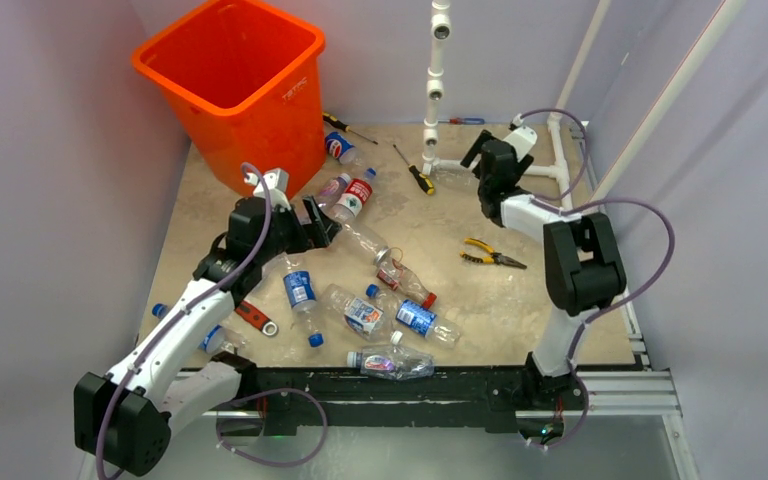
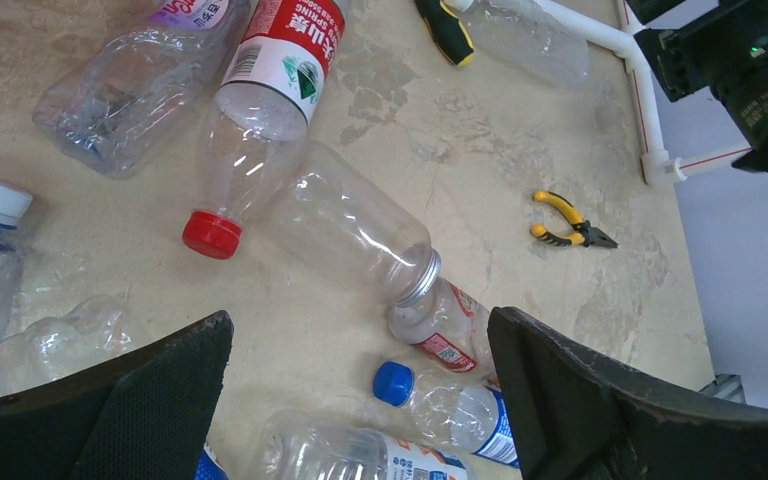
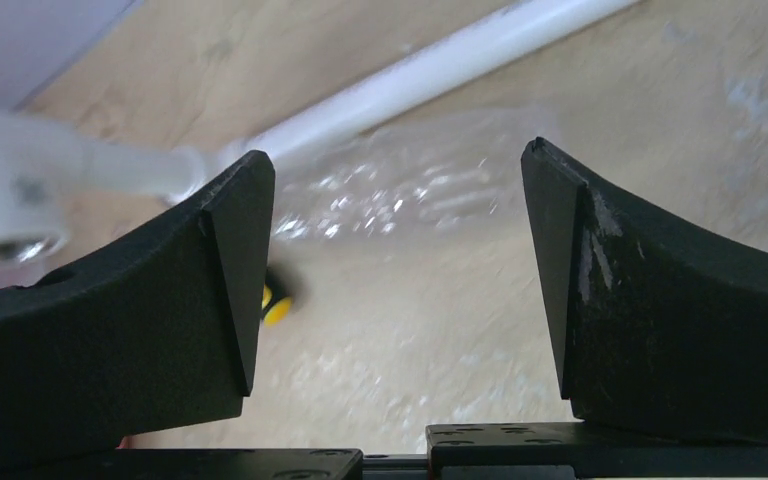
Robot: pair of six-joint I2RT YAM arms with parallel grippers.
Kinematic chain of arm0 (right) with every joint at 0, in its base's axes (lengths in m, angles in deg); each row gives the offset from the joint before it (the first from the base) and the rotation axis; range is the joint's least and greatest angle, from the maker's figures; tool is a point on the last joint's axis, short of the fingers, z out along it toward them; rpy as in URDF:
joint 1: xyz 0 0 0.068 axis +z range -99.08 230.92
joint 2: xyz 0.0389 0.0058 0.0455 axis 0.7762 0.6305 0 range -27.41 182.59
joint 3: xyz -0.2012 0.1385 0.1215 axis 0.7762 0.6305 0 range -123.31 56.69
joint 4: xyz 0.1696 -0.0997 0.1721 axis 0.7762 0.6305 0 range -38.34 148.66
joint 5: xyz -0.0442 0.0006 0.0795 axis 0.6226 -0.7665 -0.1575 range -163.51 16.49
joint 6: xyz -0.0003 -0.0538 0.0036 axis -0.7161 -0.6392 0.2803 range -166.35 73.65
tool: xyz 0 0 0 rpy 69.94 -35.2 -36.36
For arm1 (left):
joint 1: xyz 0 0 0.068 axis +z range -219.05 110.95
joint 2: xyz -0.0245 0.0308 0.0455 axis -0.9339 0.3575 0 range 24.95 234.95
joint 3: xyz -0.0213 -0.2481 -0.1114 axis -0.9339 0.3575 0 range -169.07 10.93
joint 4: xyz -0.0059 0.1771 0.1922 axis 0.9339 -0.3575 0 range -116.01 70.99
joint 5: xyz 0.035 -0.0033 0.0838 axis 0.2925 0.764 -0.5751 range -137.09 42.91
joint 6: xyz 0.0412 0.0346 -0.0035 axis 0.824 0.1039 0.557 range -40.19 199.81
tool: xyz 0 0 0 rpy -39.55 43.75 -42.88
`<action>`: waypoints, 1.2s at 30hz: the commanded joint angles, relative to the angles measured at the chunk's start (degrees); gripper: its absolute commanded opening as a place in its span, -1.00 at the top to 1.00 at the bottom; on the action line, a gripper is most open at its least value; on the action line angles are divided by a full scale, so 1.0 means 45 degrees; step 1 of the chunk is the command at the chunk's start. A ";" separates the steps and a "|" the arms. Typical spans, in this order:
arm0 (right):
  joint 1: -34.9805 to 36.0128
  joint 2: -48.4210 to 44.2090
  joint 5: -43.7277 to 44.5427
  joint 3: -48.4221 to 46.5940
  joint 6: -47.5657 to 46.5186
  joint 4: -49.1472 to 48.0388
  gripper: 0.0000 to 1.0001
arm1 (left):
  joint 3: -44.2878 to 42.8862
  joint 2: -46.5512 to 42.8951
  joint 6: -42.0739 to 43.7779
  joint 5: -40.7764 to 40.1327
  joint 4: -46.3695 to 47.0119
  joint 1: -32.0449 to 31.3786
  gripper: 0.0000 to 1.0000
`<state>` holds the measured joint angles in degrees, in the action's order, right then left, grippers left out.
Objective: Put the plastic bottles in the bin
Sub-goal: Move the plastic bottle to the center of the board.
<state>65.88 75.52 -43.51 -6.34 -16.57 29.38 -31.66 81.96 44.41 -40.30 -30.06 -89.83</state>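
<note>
Left wrist view: the left gripper (image 2: 360,325) hangs wide open over a silver-capped clear bottle (image 2: 350,225) lying among other plastic bottles (image 2: 260,130) on the table (image 2: 440,130). Empty and thin-walled, it is probably light, slick and easily dented, so a hold across the midbody looks safest. Farther off, the right gripper (image 3: 392,200) stands open astride a crumpled bottle (image 3: 410,180) beside the white pipe (image 3: 430,70). The orange bin (image 1: 260,120) stands at the far-left corner.
</note>
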 commanded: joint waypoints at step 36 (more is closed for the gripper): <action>-0.0349 -0.2732 -0.4488 0.3892 0.1048 -0.0409 -0.65 | 0.0848 0.0730 -0.1480 0.2848 0.2260 0.0925 -0.94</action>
<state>63.28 69.62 -62.81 8.88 -13.27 30.49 -28.44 84.81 38.88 -29.66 -22.78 -86.02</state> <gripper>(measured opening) 0.818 0.974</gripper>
